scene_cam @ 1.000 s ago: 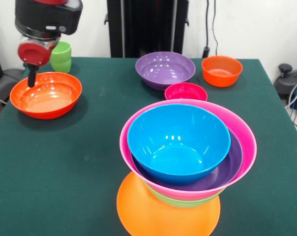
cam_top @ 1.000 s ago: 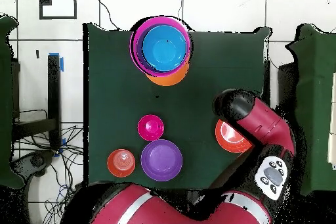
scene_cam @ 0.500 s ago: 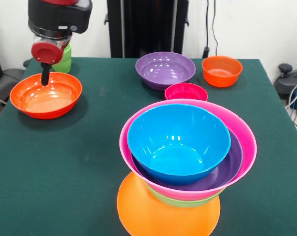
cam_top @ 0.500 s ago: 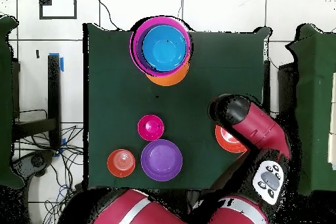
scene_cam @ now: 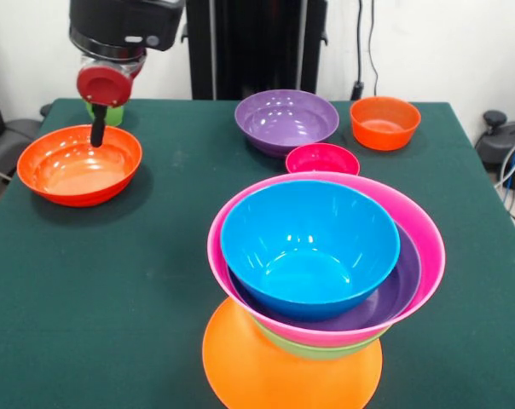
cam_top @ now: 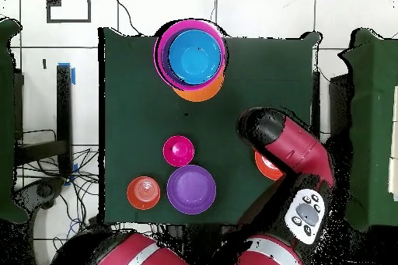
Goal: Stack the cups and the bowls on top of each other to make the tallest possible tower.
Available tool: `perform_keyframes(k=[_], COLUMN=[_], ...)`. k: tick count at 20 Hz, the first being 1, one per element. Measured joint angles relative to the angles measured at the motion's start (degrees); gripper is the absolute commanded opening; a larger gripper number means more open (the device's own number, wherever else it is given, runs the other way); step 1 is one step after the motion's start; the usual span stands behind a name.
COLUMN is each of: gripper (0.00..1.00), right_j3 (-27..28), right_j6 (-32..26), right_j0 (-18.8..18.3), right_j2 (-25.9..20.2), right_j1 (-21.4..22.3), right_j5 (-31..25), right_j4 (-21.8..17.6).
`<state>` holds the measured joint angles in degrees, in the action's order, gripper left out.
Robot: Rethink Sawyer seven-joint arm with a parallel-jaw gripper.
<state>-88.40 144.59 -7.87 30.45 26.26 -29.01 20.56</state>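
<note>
So far I am building a tower that is only partly up, and going from left to right in the front view, the loose pieces come first. At the far left the wide red-orange bowl (scene_cam: 79,164) is sitting alone on the table (scene_cam: 112,290), and my gripper (scene_cam: 97,135) is hanging over its far rim with one dark finger (scene_cam: 97,136) pointing down at it; I cannot tell how far apart the fingers are standing, and I am seeing nothing held in them. Just behind my wrist the light-green cup (scene_cam: 107,114) is peeking out, mostly hidden. Moving right, the loose purple bowl (scene_cam: 286,120) and the small magenta bowl (scene_cam: 322,159) are waiting just beside each other, and the small red-orange bowl (scene_cam: 384,122) is standing near the far right corner. At the near edge the tower (scene_cam: 326,264) is standing: an upturned orange bowl (scene_cam: 266,375) as its base, then green, pink and purple bowls nested, with the blue bowl (scene_cam: 309,247) uppermost. By my judgement about half the pieces are stacked and five are still waiting to go on. Against the frames a moment ago, my arm is shifting rightward across the red-orange bowl, now covering most of the cup, while every bowl is staying where it was.
</note>
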Motion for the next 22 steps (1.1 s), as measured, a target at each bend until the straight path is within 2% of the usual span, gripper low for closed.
perform_keyframes(k=[7,16,22], gripper=[1.00,1.00,1.00], right_j3=[-0.70,-4.81,-9.42], right_j6=[0.39,3.64,7.44], right_j0=[2.48,5.80,7.37], right_j2=[-0.01,-0.02,-0.85], right_j1=[-0.21,-0.19,0.17], right_j5=[0.01,0.01,0.02], right_j4=[2.83,10.06,15.66])
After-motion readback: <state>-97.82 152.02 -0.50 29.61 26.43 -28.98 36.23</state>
